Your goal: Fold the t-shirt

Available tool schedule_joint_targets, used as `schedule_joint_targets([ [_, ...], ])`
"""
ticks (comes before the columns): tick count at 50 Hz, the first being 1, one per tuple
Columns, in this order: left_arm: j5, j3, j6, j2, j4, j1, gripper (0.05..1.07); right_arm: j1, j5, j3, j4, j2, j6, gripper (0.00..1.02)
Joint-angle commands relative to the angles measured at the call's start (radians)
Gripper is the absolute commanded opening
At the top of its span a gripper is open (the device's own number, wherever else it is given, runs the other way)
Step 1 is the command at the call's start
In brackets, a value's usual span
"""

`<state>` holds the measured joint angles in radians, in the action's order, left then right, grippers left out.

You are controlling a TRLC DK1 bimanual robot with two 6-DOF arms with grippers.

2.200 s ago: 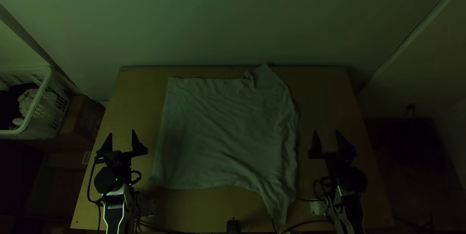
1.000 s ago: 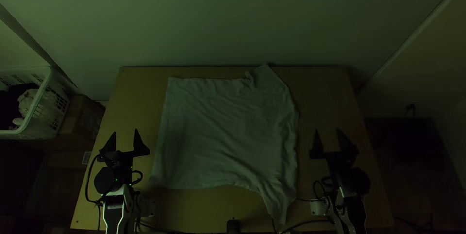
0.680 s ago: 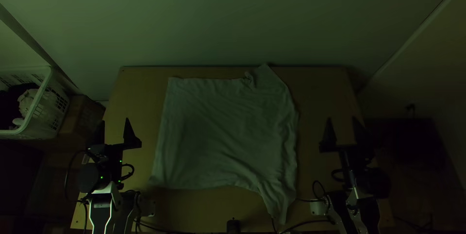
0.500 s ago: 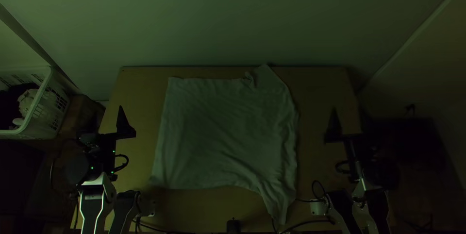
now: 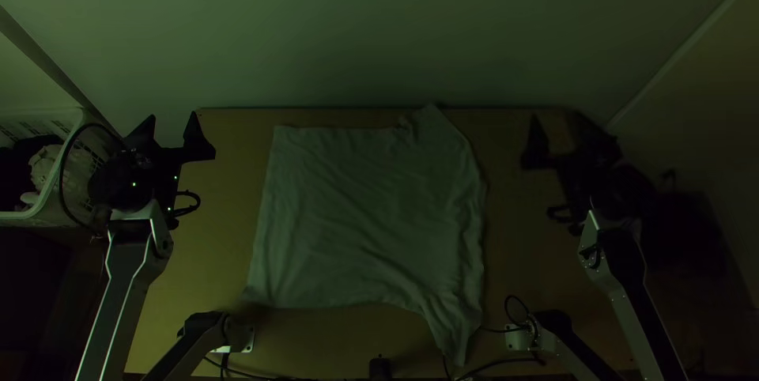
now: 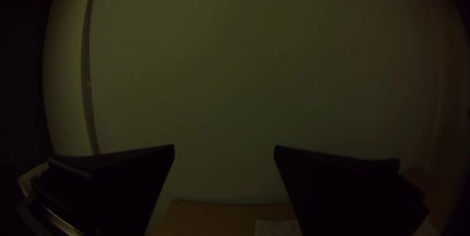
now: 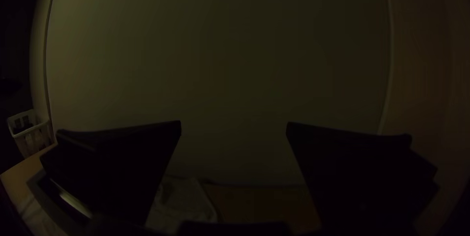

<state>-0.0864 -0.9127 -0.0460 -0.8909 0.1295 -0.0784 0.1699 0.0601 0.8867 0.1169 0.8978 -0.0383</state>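
The t-shirt was matt, wrinkled cloth, the table smooth, dull wood, and the basket at nine o'clock in the top view slotted plastic.

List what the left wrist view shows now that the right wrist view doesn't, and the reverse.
Left wrist view alone, of the two: the open left pincer and the t-shirt's far-left corner.
Right wrist view alone: the open right pincer and the t-shirt's peaked far-right corner.
Both: part of the t-shirt, the wooden tabletop, the white slotted basket and the wall.
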Motion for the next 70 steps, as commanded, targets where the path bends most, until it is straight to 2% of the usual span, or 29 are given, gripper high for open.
schedule_joint_targets([
  [1, 0.01, -0.129, -0.005, -0.117, -0.044, 0.014, 1.03, 0.006, 0.0, 0.112, -0.033, 0.108, -0.002, 0.99],
  [21, 0.005, -0.497, 0.057, -0.523, -0.269, 0.031, 1.03, 0.01, 0.0, 0.448, -0.204, 0.494, 0.094, 0.99],
  [30, 0.005, -0.631, 0.081, -0.666, -0.412, 0.049, 1.03, 0.011, 0.0, 0.603, -0.372, 0.655, 0.155, 0.99],
  [34, 0.005, -0.64, 0.084, -0.704, -0.415, 0.052, 1.03, 0.01, -0.002, 0.647, -0.424, 0.716, 0.178, 0.99],
  [40, 0.004, -0.669, 0.083, -0.78, -0.455, 0.055, 1.03, 0.011, -0.002, 0.672, -0.43, 0.774, 0.196, 0.99],
  [48, 0.004, -0.776, 0.089, -0.931, -0.617, 0.063, 1.03, 0.019, -0.003, 0.699, -0.431, 0.849, 0.213, 0.99],
  [60, 0.028, -0.838, 0.1, -1.062, -0.619, 0.077, 1.02, 0.039, -0.009, 0.738, -0.447, 0.955, 0.253, 0.99],
  [70, 0.031, -0.902, 0.11, -1.18, -0.625, 0.089, 1.01, 0.057, -0.009, 0.85, -0.591, 1.078, 0.29, 0.99],
])
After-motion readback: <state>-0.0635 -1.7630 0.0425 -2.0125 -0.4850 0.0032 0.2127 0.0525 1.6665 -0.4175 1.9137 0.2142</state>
